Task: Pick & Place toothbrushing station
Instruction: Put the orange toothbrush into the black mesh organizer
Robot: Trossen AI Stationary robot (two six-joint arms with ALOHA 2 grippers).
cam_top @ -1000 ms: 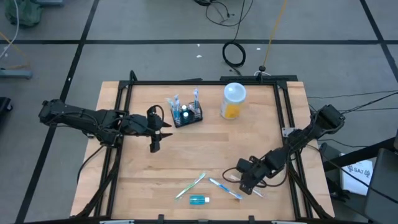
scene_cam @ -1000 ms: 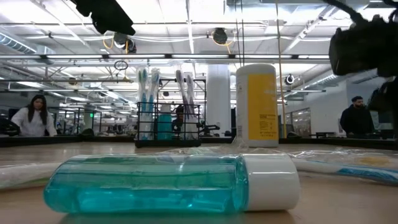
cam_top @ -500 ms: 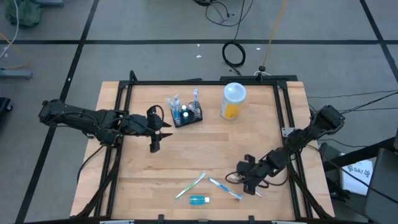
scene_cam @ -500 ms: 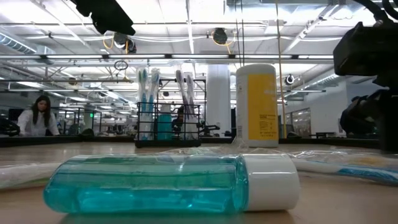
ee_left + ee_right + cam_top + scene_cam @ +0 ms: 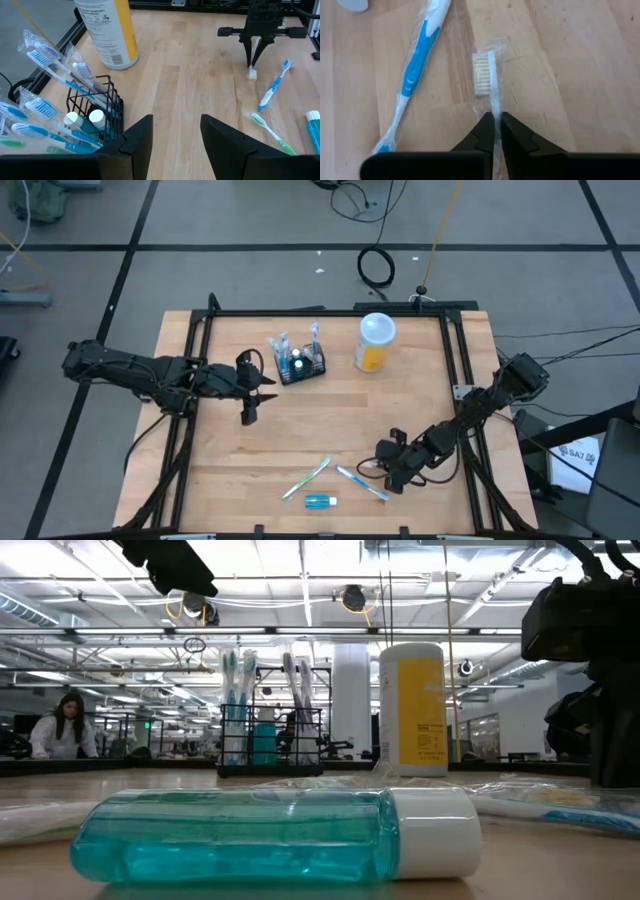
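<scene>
The toothbrushing station [image 5: 298, 364], a small black wire rack with wrapped toothbrushes standing in it, sits at the table's far middle and also shows in the left wrist view [image 5: 95, 117]. My left gripper [image 5: 258, 393] hangs open above the table just left of the station, holding nothing. My right gripper [image 5: 383, 471] is at the near right, shut on a clear-wrapped toothbrush with white bristles [image 5: 484, 75]. A blue toothbrush [image 5: 362, 482], a green toothbrush [image 5: 305, 478] and a small teal bottle [image 5: 320, 501] lie beside it. My right gripper pinches the wrapped toothbrush's neck [image 5: 494, 111], just behind the bristled head, between its two fingertips. The fingers slant down from above and lie along the handle. The head [image 5: 252, 74] rests on the table; the handle behind the fingers is hidden by the gripper.
A tall white-lidded container with a yellow-orange label [image 5: 375, 342] stands right of the station. A black frame rail [image 5: 320, 312] runs around the tabletop. Bare wood lies in the middle of the table [image 5: 330, 415]. People show in the room beyond the table [image 5: 62, 725].
My right gripper has sunk toward the table over the white-bristled toothbrush, shifting a little toward the table's left, and its wrist has rolled. The toothbrushes, bottle and station lie where they were.
</scene>
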